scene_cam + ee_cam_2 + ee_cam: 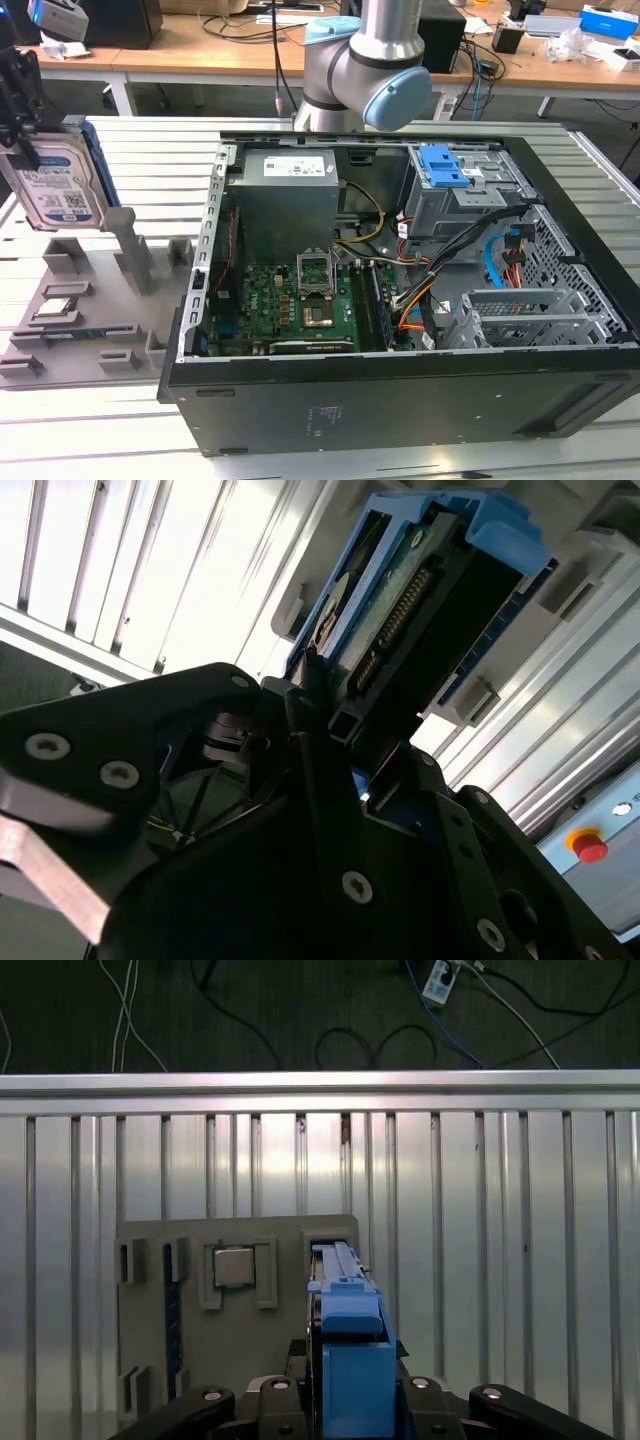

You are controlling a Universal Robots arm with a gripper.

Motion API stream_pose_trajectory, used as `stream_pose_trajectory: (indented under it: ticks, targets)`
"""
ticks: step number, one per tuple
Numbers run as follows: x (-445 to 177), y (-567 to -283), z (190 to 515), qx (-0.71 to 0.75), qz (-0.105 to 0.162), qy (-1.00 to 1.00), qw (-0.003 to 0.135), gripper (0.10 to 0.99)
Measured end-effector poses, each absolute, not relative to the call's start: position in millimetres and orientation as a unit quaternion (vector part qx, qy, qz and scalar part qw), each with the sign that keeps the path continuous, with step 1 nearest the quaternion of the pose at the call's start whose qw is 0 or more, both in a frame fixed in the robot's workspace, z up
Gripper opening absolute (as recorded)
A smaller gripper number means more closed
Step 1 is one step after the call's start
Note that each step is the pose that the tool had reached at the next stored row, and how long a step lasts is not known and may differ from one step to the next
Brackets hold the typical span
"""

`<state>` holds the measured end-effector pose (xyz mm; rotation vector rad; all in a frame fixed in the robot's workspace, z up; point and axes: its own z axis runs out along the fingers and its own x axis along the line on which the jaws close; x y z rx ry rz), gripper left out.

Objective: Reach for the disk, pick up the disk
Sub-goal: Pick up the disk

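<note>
The disk (55, 185), a silver-grey hard drive with a white-and-blue label and a blue bracket, hangs upright at the exterior view's far left, above the grey fixture tray (90, 300). My gripper (25, 150) is shut on its upper edge, and the disk is clear of the tray. In the second wrist view the black fingers (315, 715) clamp the disk (420, 600) by its end, and its connector row and blue bracket show. In the first wrist view the blue bracket edge of the disk (350, 1340) stands up between the gripper (350, 1405) jaws, over the tray (150, 1360).
An open computer case (400, 400) takes up the middle and the exterior view's right, with a blue latch piece (445, 165) inside. A small silver chip (233, 1265) lies in a tray pocket. The arm's base (370, 60) stands behind the case, on the ribbed metal table (150, 160).
</note>
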<state>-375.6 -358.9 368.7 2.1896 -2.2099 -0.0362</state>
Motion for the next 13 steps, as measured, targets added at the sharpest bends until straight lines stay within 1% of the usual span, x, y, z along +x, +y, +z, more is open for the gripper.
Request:
stream_pose_trajectory:
  ticks: [13]
  targets:
    - [-374, -359, 400, 0.704, -0.012, -0.71, 0.015, 0.365]
